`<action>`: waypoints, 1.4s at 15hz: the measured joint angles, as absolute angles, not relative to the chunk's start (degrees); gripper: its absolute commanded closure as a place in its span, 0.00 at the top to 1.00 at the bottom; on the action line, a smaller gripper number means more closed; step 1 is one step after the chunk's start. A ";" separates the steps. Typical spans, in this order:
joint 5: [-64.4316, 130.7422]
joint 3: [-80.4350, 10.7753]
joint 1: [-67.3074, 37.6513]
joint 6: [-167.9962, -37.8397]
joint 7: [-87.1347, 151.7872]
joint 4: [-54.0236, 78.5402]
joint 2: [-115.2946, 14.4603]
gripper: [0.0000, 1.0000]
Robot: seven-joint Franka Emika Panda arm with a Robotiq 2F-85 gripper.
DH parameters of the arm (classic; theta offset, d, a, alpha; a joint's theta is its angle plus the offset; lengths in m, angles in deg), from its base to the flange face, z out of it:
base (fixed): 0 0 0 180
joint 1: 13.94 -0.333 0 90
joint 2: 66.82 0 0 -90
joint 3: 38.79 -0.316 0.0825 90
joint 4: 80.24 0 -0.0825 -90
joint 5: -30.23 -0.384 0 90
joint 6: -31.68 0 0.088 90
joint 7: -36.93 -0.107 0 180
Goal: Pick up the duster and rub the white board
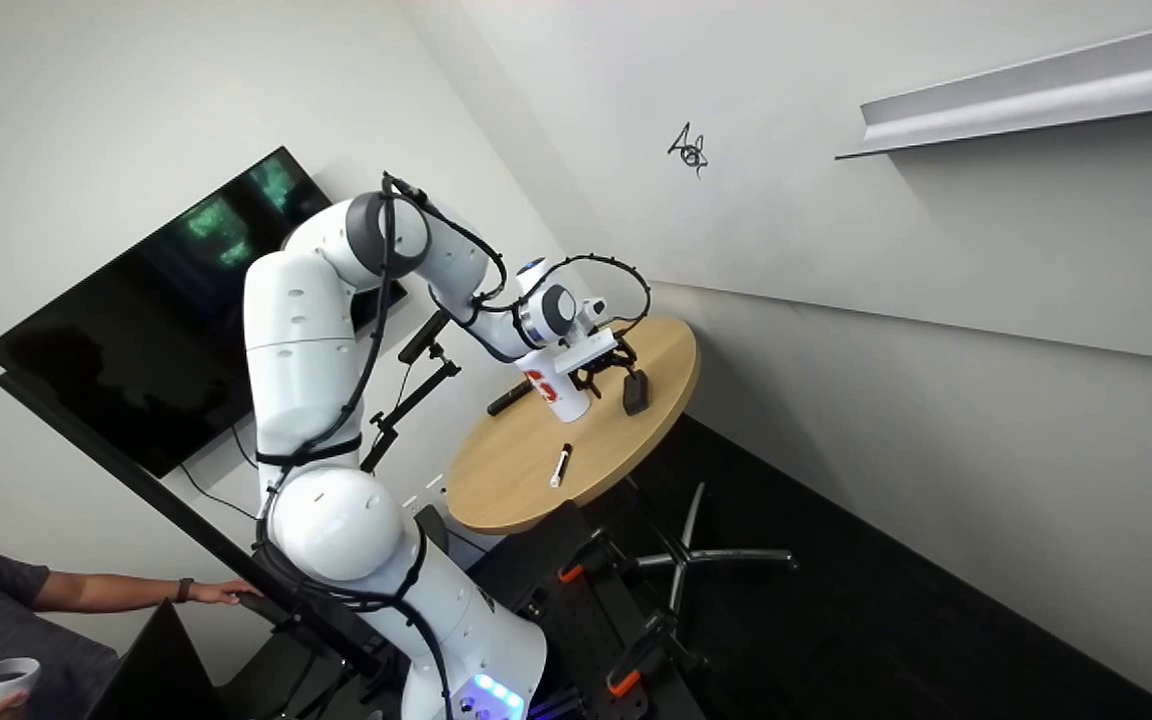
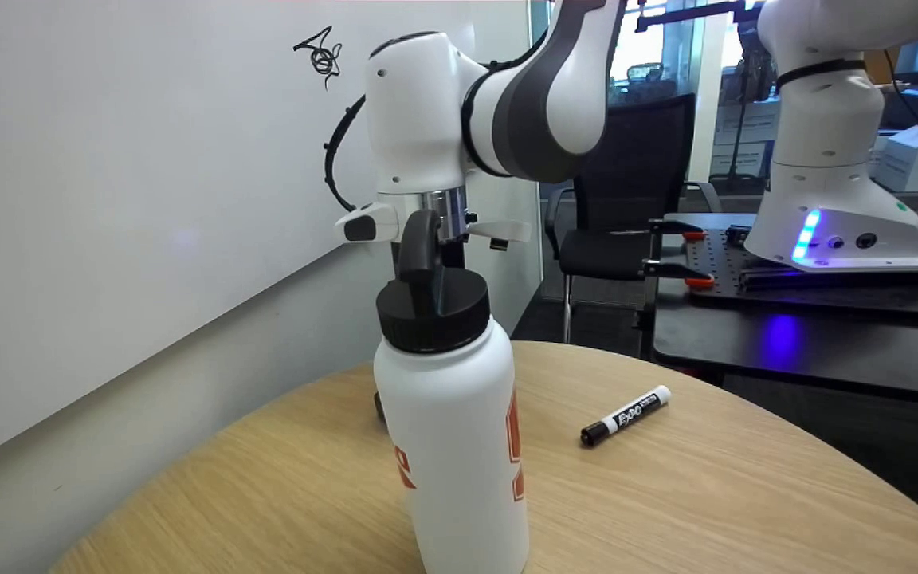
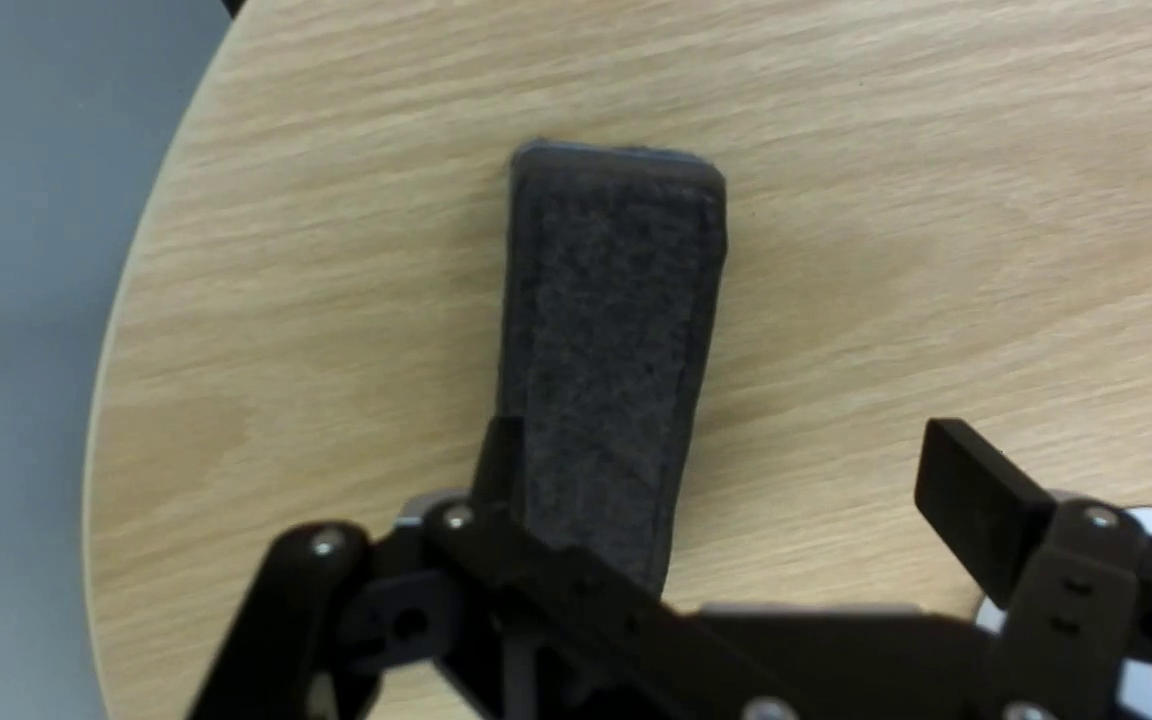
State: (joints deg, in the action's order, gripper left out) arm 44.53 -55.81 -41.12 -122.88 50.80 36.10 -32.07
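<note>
Wrist view: gripper (image 3: 726, 460), fingers spread wide, nothing pinched between them. Duster (image 3: 611, 340), black block, lying on the round wooden tabletop (image 3: 936, 250), near the curved edge that faces the white board (image 1: 786, 220); corners, none. One finger (image 3: 504, 465) overlaps the duster's long side from this angle; contact cannot be told.

Progress: gripper placed at the duster; approach judged nearly complete. Outstanding: centring, grip, lift, carry to the board, rubbing. Scribble (image 1: 690, 150), dark, plain on the board in both exterior views. Centring probably calls for a slight shift toward the tabletop's edge.

Surroundings: bottle (image 2: 459, 446), white with red print, black-capped, upright, farther in from the board-side edge than the duster, near the gripper; in an exterior view it hides most of the duster. Judged the chief obstacle, liable to be knocked. Marker (image 2: 625, 415), lying toward the edge facing the robot's base (image 2: 833, 215), well apart, no hindrance. Ledge (image 1: 1026, 95), pale, projecting beside the scribble; may limit wide strokes. Dark elongated item (image 1: 508, 397), at or beyond the edge away from the board, unidentified.
</note>
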 measured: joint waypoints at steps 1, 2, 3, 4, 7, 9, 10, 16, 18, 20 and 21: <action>45.21 -55.22 -41.61 -122.88 50.16 35.64 -31.67 1.00; 45.68 -54.86 -41.85 -122.88 49.95 35.17 -31.27 1.00; 45.74 -54.61 -41.96 -122.88 49.95 34.63 -30.82 1.00; 45.74 -54.48 -41.96 -122.88 49.95 34.12 -30.38 1.00; 45.74 -54.32 -41.84 -122.86 49.95 32.36 -28.84 1.00; 45.74 -54.29 -41.64 -122.82 49.96 31.21 -27.70 1.00; 45.74 -54.24 -41.55 -122.79 49.96 30.68 -27.16 1.00; 45.74 -53.84 -41.30 -122.58 49.98 28.58 -24.99 0.43; 45.74 -53.83 -41.30 -122.56 49.98 28.37 -24.74 0.30; 45.74 -53.83 -41.30 -122.55 49.98 28.31 -24.73 0.30; 45.74 -53.82 -41.31 -122.55 49.98 28.30 -24.73 0.30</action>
